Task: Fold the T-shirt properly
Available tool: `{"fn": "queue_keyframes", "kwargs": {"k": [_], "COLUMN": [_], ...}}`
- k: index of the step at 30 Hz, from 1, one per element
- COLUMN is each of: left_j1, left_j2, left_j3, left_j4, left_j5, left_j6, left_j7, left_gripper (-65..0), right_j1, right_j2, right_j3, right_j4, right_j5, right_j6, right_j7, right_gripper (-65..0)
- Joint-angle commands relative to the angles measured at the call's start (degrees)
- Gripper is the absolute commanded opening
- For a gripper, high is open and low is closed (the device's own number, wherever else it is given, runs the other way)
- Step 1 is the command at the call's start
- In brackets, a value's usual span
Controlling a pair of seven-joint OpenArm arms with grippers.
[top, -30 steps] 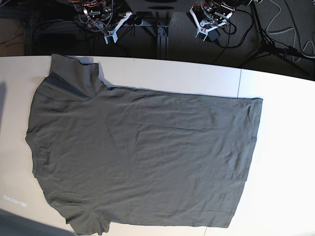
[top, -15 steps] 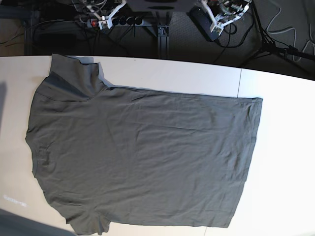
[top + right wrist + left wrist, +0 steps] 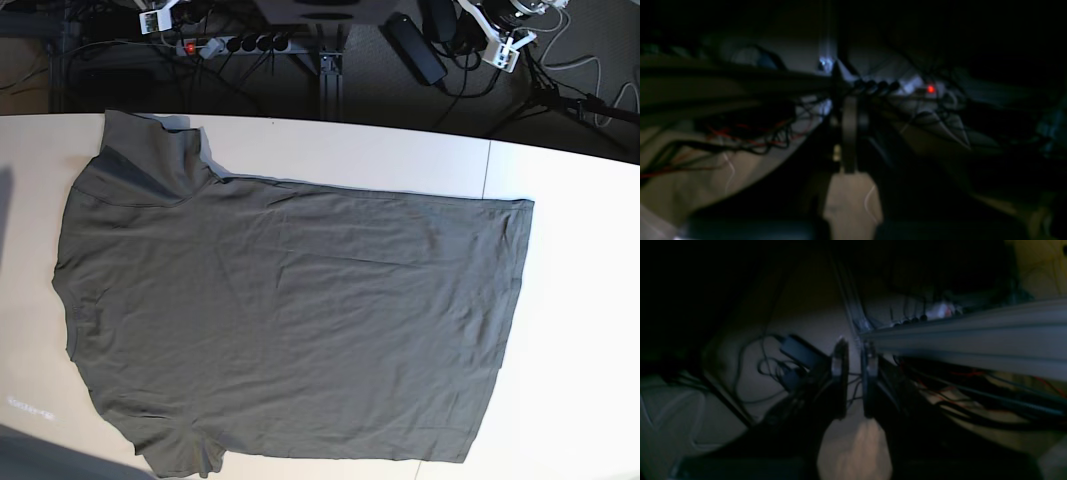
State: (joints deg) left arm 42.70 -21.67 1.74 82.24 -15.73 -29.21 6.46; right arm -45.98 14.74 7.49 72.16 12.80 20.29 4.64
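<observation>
**T-shirt flat across the tabletop, arms lifted clear**

The T-shirt [image 3: 290,320] lies spread flat, its long axis running across the white tabletop [image 3: 580,330]: collar end toward the left edge, hem toward the right. Its near sleeve is cut off at the front edge. Both wrist views are dim and blurred. The right gripper [image 3: 850,133] is closed, empty; the left gripper [image 3: 853,373] stands slightly parted, empty. A power strip [image 3: 235,44] and cables lie on the dark floor beyond.
</observation>
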Motion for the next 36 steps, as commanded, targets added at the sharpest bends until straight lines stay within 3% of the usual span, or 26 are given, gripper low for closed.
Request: {"fn": "queue_keyframes", "kwargs": {"k": [1,6,11,15,18,22,30,36], "left_j1": [1.55,5.97,7.17,7.17,7.15,7.15,7.15,7.15], "left_j2": [-1.16,-4.59,-6.14,-6.12,-6.12,-6.12,-6.14,-6.12], "left_j3": [-1.07,-4.59,-6.56,-6.64,-6.64,-6.64,-6.64,-6.64], "left_j4": [3.30,13.77,19.08,20.59,20.59,20.59,20.59,20.59], "left_j5": [-0.37,-0.37,0.13,0.07,0.07,0.09,0.07,0.09], "left_j6": [-1.73,-1.92,-4.81,-4.90,-4.90,-4.90,-4.90,-4.90], "left_j7": [-1.03,-1.05,-0.11,3.37,4.11,4.11,5.01,7.13], "left_gripper": [-53.6,-47.4,-45.3,-45.3,-45.3,-45.3,-45.3,-45.3], "right_j1": [-2.78,-12.50,-17.94,-18.18,-17.07,-13.29,-5.31,2.64], "right_j2": [1.73,4.85,5.27,5.27,5.27,5.27,6.16,9.88], "right_j3": [0.42,2.56,10.21,17.94,23.56,28.55,28.83,28.76], "right_j4": [3.65,22.18,37.13,42.86,43.50,42.75,33.24,21.92], "right_j5": [1.88,8.44,15.17,21.66,24.96,28.15,28.20,31.74], "right_j6": [2.67,2.67,2.64,2.60,1.46,-2.56,-2.73,-1.81], "right_j7": [0.90,-2.62,-7.06,-11.19,-12.15,-17.81,-18.67,-21.64], "right_gripper": [-65.0,-63.2,-49.0,-41.9,-36.1,-28.9,-28.6,-28.7]}}
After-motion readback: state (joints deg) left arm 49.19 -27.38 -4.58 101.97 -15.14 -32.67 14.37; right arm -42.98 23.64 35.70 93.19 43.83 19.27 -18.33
